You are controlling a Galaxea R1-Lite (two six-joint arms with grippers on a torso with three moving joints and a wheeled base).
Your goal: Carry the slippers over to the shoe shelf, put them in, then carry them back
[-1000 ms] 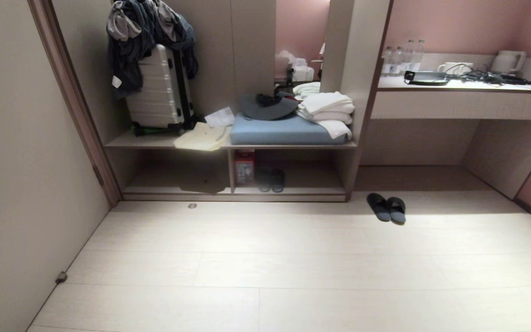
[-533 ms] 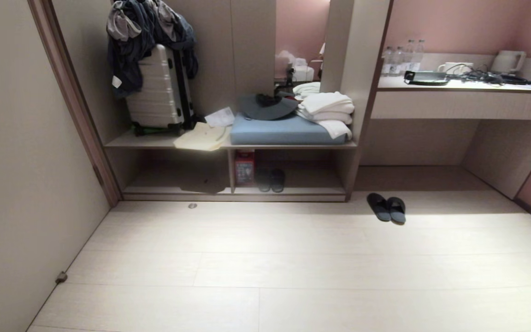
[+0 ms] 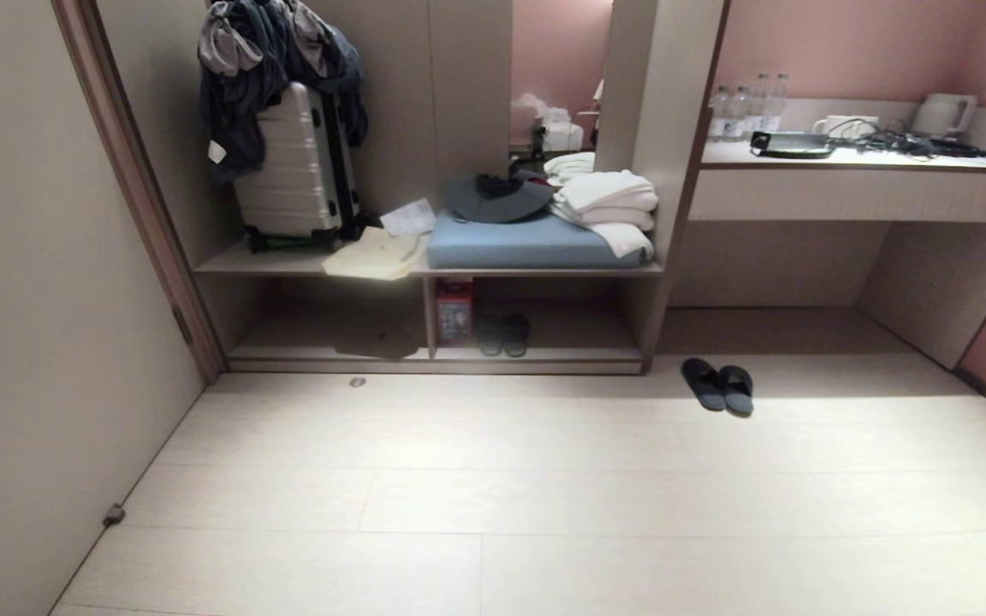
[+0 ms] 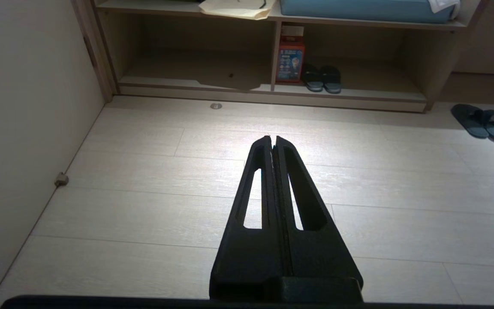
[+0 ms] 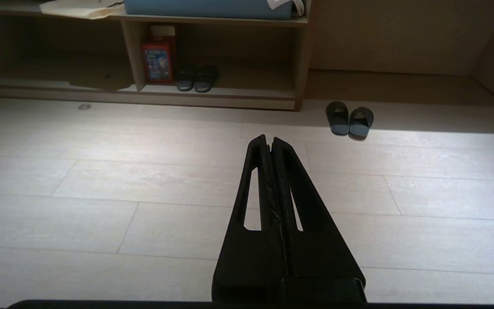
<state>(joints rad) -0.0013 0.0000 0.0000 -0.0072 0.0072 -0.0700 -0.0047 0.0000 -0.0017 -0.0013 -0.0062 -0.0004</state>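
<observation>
The slippers [image 3: 718, 386] lie side by side on the pale floor, right of the built-in unit and in front of the desk recess. They also show in the left wrist view [image 4: 480, 122] and the right wrist view [image 5: 350, 119]. The shoe shelf [image 3: 570, 351] is the low open tier under the bench board, split by an upright divider [image 3: 429, 318]. My left gripper [image 4: 272, 138] and right gripper [image 5: 269, 138] both hover shut and empty over bare floor, well short of the slippers and shelf. Neither arm is in the head view.
Another dark pair with grey tips [image 3: 501, 334] and a red box [image 3: 455, 311] stand in the shelf's right compartment. A suitcase [image 3: 296, 167], blue cushion [image 3: 527, 244] and towels [image 3: 608, 205] sit on the bench. A wall [image 3: 39, 342] closes the left; a desk [image 3: 861, 184] stands at right.
</observation>
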